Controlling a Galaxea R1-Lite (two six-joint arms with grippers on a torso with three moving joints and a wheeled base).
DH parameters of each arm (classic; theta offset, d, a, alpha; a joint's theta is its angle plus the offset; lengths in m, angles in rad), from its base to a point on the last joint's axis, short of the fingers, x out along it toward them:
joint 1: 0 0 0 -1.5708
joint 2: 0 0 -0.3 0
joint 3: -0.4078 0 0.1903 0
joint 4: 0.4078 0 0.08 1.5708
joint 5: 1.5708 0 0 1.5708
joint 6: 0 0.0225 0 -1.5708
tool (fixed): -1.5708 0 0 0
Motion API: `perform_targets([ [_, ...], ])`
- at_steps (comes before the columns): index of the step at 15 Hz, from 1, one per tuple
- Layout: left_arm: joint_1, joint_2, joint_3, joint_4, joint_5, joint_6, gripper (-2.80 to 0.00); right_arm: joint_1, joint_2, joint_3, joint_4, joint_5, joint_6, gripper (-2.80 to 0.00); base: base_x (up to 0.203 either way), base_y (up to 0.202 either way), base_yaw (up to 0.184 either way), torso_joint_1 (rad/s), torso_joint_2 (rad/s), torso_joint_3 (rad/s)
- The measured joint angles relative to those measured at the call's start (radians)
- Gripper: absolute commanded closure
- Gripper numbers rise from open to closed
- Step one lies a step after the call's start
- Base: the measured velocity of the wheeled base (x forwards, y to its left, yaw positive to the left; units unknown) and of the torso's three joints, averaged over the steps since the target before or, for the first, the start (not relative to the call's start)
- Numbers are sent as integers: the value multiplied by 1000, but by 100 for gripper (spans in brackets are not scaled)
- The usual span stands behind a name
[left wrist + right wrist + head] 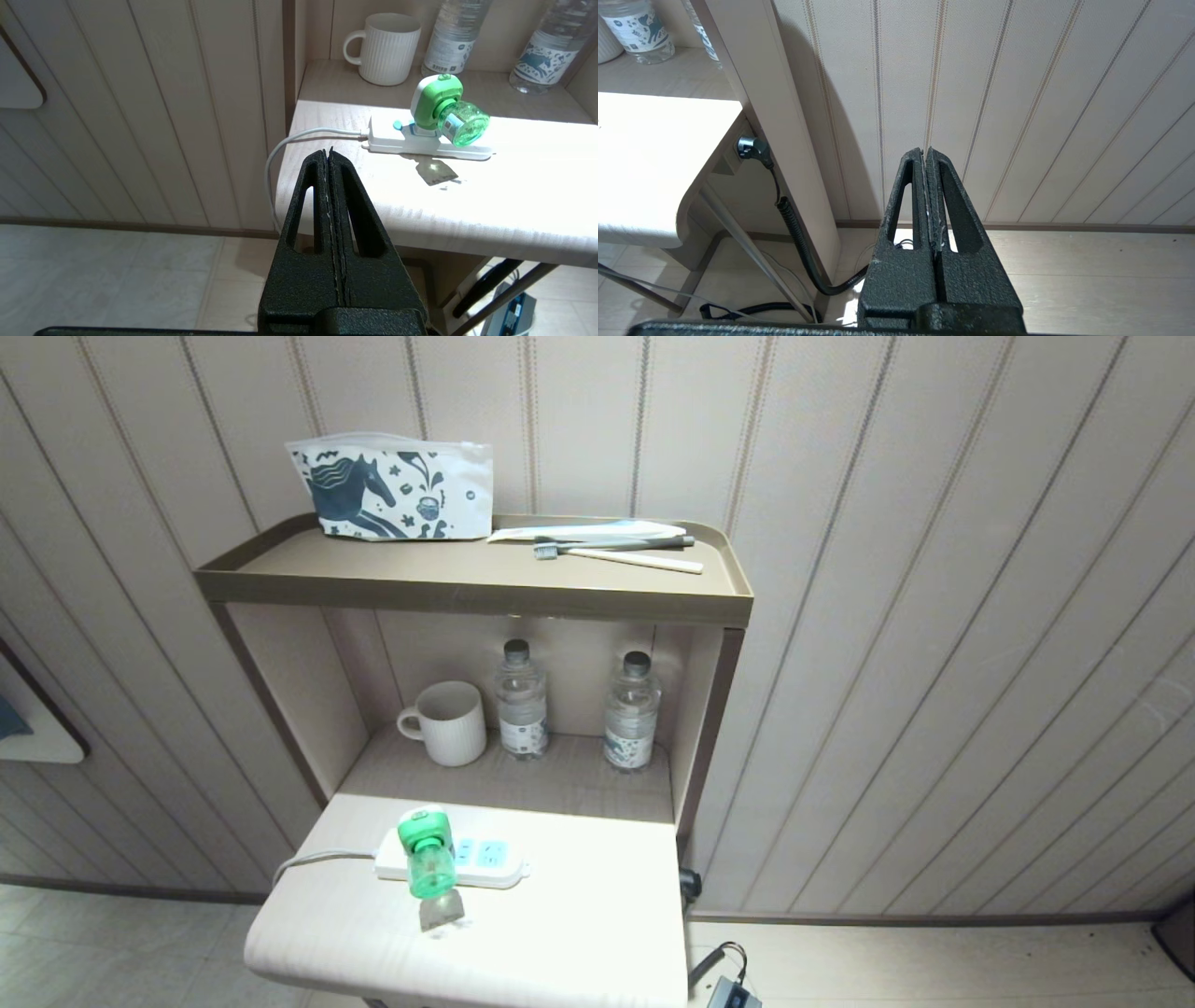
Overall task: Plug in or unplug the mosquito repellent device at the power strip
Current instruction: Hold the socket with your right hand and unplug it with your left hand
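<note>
We see the mosquito repellent device [426, 852] seated in the power strip [485, 859], so unplugging remains, with both left gripper [330, 151] and right gripper [925, 151] jaws closed, empty and apart from it.

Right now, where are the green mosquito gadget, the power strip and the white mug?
mosquito repellent device [428, 863], head view, green bottle.
power strip [485, 854], head view, blue socket face.
white mug [455, 723], head view, side wall.

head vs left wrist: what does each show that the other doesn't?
Head only: the top shelf with a horse-print pouch and a toothbrush; no gripper appears in it. Left wrist only: the left gripper, shut, short of the table's edge. Both: the mosquito repellent device plugged into the power strip on the table, the white mug and two water bottles behind.
</note>
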Motion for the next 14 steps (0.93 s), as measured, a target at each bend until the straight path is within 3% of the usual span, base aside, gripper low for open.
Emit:
perform_targets([
  [3, 0, 0, -2, 2, 1, 6, 0, 0, 0, -6, 21, 0, -6, 0, 0, 0, 0, 0, 0, 0],
  [5, 0, 13, -83, 21, 1, 13, 0, 0, 0, -9, 29, 1, -6, 0, 0, 0, 0, 0, 0, 0],
  [10, 0, 308, -622, 154, -2, -4, 0, 0, 0, -11, 32, 1, -7, 0, 0, 0, 0, 0, 0, 0],
  [12, -7, 529, -890, 284, -12, -38, 0, 0, 0, -11, 32, 1, -7, 0, 0, 0, 0, 0, 0, 0],
  [14, -48, 750, -1185, 485, -22, -109, 0, 0, 0, -11, 33, 1, -7, 0, 0, 0, 0, 0, 0, 0],
])
